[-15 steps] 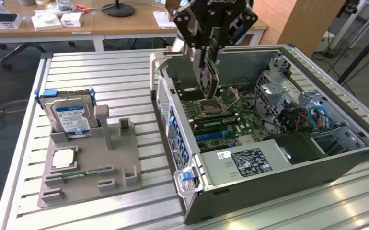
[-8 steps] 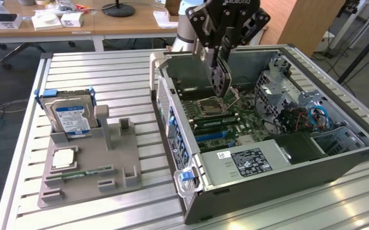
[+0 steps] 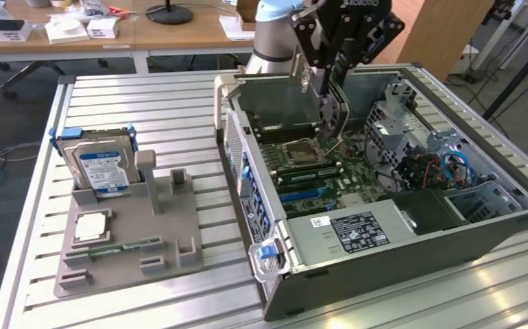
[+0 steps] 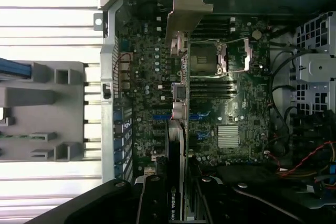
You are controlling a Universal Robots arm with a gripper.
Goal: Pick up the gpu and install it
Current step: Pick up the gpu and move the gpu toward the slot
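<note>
A robot arm is reaching down from above towards an open computer case [image 3: 411,253] that is lying on its side on a slatted metal table [image 3: 127,96]. Its gripper [image 3: 330,79] is pinching the gpu [image 3: 337,113] between its jaws, one finger on each flat face of the card. The gpu is hanging on edge above the case, over the motherboard [image 3: 337,171]. It is hanging near the processor socket [image 3: 299,152], with its silver bracket [image 3: 312,96] on the side towards the exterior view's left. Its lower edge is clear of the board.

In the wrist view, the gripper [image 4: 177,192] is holding the gpu [image 4: 176,145] edge-on, so the card is showing as a thin dark strip. The bracket [image 4: 190,11] is at its far end, beyond the socket [image 4: 207,59]. Blue slots [image 4: 197,116] are showing on the motherboard [image 4: 147,77] on both sides of the strip.

Blue slots [image 3: 305,195] are lying on the board nearer the camera than the socket. Beyond them, a silver power supply [image 3: 356,229] with a dark label is sitting at the near end of the case.

To the exterior view's left of the case, well apart from the gpu, a grey tray [image 3: 154,226] is resting on the table. It is holding a hard drive [image 3: 104,168] standing upright and a green memory stick [image 3: 113,250] standing on its long edge near its front.
</note>
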